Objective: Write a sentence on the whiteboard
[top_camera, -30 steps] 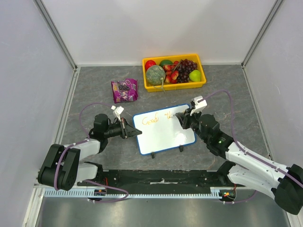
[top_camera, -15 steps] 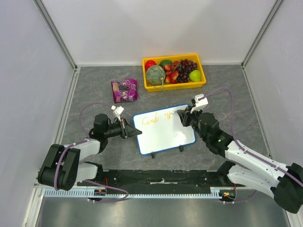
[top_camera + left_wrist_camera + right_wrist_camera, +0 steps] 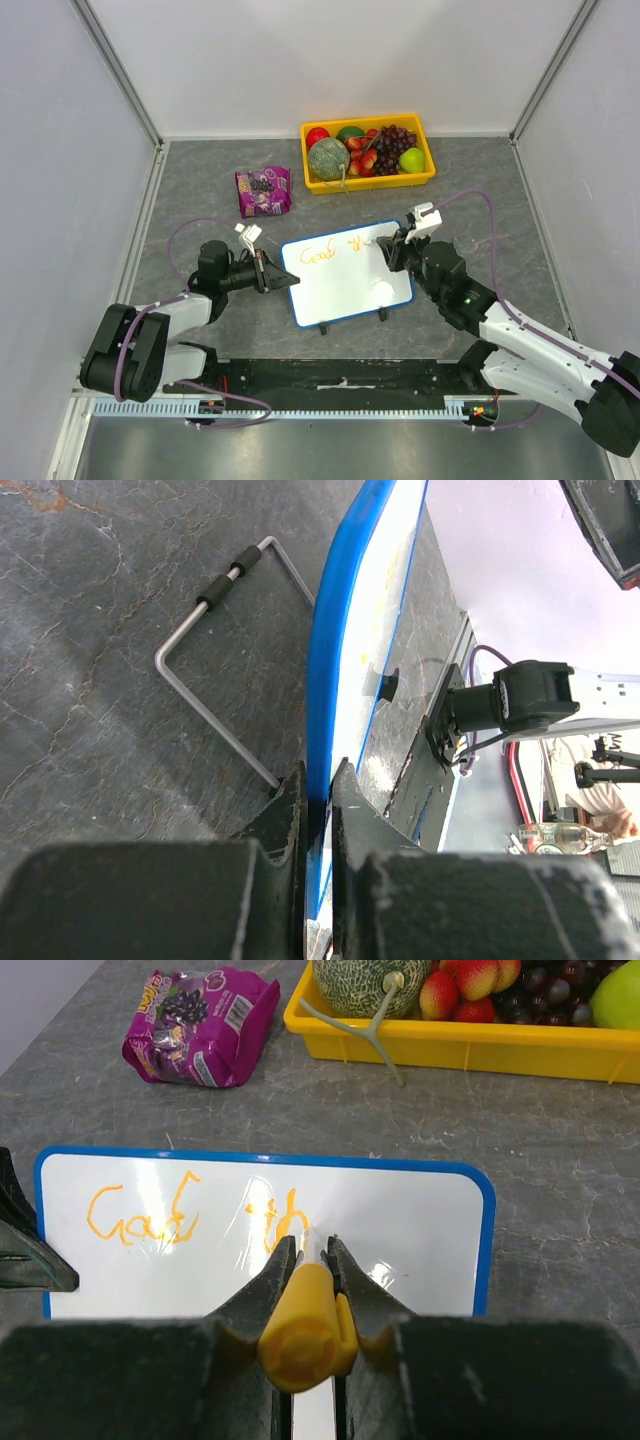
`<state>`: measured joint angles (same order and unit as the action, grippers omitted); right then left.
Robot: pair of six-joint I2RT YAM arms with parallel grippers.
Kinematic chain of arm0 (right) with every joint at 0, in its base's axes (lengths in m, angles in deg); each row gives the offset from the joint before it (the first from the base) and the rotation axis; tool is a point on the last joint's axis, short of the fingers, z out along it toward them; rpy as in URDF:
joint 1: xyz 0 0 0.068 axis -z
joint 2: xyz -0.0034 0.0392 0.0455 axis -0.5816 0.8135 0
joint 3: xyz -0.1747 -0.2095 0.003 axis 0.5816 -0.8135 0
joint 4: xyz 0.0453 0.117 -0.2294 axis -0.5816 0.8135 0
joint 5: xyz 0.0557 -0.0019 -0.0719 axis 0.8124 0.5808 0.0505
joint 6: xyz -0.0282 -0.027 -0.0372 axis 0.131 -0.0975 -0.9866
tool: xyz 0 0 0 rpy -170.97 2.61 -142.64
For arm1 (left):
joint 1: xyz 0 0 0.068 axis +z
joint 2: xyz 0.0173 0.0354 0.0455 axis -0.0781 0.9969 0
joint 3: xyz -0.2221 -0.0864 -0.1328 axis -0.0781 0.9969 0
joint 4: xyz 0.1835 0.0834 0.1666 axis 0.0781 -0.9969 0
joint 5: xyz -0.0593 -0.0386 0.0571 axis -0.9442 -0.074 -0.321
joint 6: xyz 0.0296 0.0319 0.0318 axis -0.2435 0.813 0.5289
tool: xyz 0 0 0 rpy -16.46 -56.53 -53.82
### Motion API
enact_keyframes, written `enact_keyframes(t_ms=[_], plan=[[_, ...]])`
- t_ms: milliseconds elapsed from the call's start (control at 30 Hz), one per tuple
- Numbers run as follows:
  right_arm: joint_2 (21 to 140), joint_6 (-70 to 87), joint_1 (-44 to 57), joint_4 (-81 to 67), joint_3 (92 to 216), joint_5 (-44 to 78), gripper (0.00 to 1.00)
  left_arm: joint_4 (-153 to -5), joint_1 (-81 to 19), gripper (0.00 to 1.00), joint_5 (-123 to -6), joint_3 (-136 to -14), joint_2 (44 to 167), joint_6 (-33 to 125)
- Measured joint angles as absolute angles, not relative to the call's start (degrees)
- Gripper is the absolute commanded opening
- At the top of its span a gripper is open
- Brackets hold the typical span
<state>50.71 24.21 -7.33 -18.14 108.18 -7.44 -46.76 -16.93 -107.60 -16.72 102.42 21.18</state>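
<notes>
The whiteboard (image 3: 345, 285) lies mid-table, white with a blue rim and black feet; it also shows in the right wrist view (image 3: 400, 1210) and edge-on in the left wrist view (image 3: 325, 660). The sentence (image 3: 335, 249) is orange writing along its top, reading roughly "Good th" (image 3: 190, 1218). My left gripper (image 3: 283, 280) is shut on the board's left rim (image 3: 318, 790). My right gripper (image 3: 388, 250) is shut on a marker with a yellow cap (image 3: 302, 1325), its tip down at the board just right of the "th".
A yellow tray (image 3: 368, 178) of fruit stands behind the board, with a melon (image 3: 365, 982) at its left end. A purple snack bag (image 3: 262, 190) lies at the back left. A wire stand leg (image 3: 215, 650) shows under the board.
My right gripper has moved the marker a little to the right along the top line, and the orange strokes after "Good" have grown. The left gripper and board have not moved.
</notes>
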Motion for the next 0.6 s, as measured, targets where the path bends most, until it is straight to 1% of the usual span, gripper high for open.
enact_keyframes(t_ms=[267, 600], plan=[[48.43, 24.32, -7.31, -16.87, 106.72, -6.35, 0.00, -46.76, -16.93, 0.02, -107.60, -16.72, 102.47, 21.18], [47.82, 24.34, -7.29, -14.75, 108.08, -6.19, 0.00, -46.74, -16.93, 0.02, -107.62, -16.72, 102.47, 21.20]])
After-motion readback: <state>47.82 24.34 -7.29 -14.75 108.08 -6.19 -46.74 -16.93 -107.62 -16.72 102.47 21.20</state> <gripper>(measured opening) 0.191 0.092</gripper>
